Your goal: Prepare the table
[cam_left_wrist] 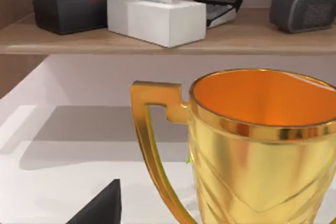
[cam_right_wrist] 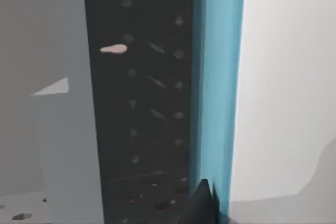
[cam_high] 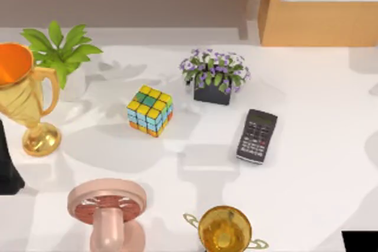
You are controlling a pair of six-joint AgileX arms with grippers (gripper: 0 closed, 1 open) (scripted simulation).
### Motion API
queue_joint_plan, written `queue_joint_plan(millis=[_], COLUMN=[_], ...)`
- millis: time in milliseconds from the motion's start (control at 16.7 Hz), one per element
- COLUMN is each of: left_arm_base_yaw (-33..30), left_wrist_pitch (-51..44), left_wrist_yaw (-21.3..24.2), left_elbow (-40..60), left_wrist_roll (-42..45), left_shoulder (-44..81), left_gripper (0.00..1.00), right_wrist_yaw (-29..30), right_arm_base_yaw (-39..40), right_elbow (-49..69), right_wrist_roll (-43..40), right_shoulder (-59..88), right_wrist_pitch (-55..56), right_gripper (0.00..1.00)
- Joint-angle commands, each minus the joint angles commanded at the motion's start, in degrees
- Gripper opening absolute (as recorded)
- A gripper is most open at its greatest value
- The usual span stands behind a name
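The white table spans the top view. A tall gold trophy with an orange inside stands at its left, just beside my left arm at the left edge. In the left wrist view this trophy looms close, and a black part of my left gripper shows at the picture's edge. Whether the gripper touches the trophy cannot be told. My right arm sits at the front right corner.
On the table are a green plant, a colour cube, purple flowers in a black pot, a calculator, a pink fan and a second gold trophy. A wooden shelf holds tissue boxes.
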Motion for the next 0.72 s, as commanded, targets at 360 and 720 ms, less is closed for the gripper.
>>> queue_joint_plan(millis=[360,720], left_arm_base_yaw=[0.0,0.0], left_wrist_pitch=[0.0,0.0], left_wrist_yaw=[0.0,0.0], left_elbow=[0.0,0.0], left_wrist_roll=[0.0,0.0], left_shoulder=[0.0,0.0], left_gripper=[1.0,1.0], right_wrist_yaw=[0.0,0.0], right_arm_base_yaw=[0.0,0.0], right_elbow=[0.0,0.0], right_wrist_roll=[0.0,0.0], right_shoulder=[0.0,0.0], right_wrist_pitch=[0.0,0.0], right_gripper=[0.83,1.0])
